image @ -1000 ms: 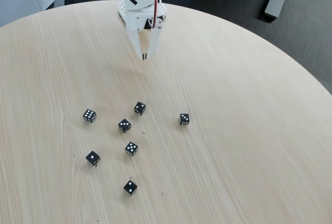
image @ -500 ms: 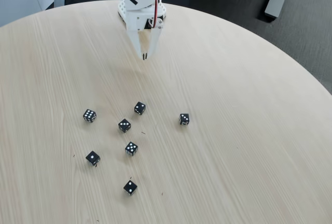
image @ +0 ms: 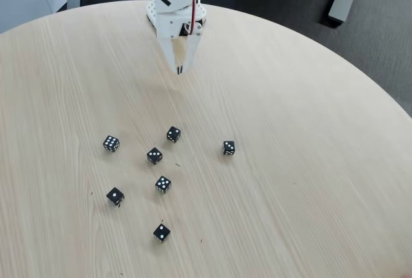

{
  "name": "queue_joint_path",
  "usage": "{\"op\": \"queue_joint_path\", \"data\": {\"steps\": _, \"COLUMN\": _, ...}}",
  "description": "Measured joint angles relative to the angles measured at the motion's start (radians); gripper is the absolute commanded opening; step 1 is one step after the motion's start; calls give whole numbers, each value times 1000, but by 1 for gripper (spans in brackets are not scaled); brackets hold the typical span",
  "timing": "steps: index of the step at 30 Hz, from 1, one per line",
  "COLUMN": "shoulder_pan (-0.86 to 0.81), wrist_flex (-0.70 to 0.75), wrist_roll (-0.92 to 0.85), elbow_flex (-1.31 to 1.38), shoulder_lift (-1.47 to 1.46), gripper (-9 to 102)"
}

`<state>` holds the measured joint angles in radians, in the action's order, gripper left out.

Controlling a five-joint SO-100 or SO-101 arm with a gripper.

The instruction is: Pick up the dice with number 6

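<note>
Dice with number 6 (image: 111, 143) leftmost on table (image: 309, 162) | jaws pressed together, empty | arm (image: 175, 1) top cropped

I find no words, labels or brand marks to read on the round table (image: 309, 162); the only readable signs are the white pips on the black dice lying well in from its near edge. The dice with number 6 (image: 111, 143) sits farthest left and shows six pips in two rows of three, the die in the middle of the cluster (image: 163, 184) shows five, and the die farthest right (image: 228, 148) shows what looks like three. The lower-left die (image: 115, 195) shows one pip; the other dice's counts are too small for me to tell.
</note>
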<state>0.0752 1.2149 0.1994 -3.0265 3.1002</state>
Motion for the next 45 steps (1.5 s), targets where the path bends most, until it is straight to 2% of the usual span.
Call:
{"op": "queue_joint_path", "data": {"steps": 19, "shoulder_pan": 6, "wrist_flex": 0, "wrist_roll": 84, "elbow_flex": 3, "shoulder_lift": -8, "gripper": 0}}
{"op": "queue_joint_path", "data": {"steps": 23, "shoulder_pan": 6, "wrist_flex": 0, "wrist_roll": 115, "elbow_flex": 83, "shoulder_lift": -89, "gripper": 0}}
{"op": "queue_joint_path", "data": {"steps": 35, "shoulder_pan": 5, "wrist_flex": -2, "wrist_roll": 275, "elbow_flex": 727, "shoulder_lift": -861, "gripper": 4}}
{"op": "queue_joint_path", "data": {"steps": 40, "shoulder_pan": -14, "wrist_flex": -2, "wrist_roll": 422, "elbow_flex": 988, "shoulder_lift": -1215, "gripper": 5}}
{"op": "queue_joint_path", "data": {"steps": 45, "shoulder_pan": -77, "wrist_flex": -2, "wrist_roll": 541, "elbow_flex": 1169, "shoulder_lift": -1402, "gripper": 9}}
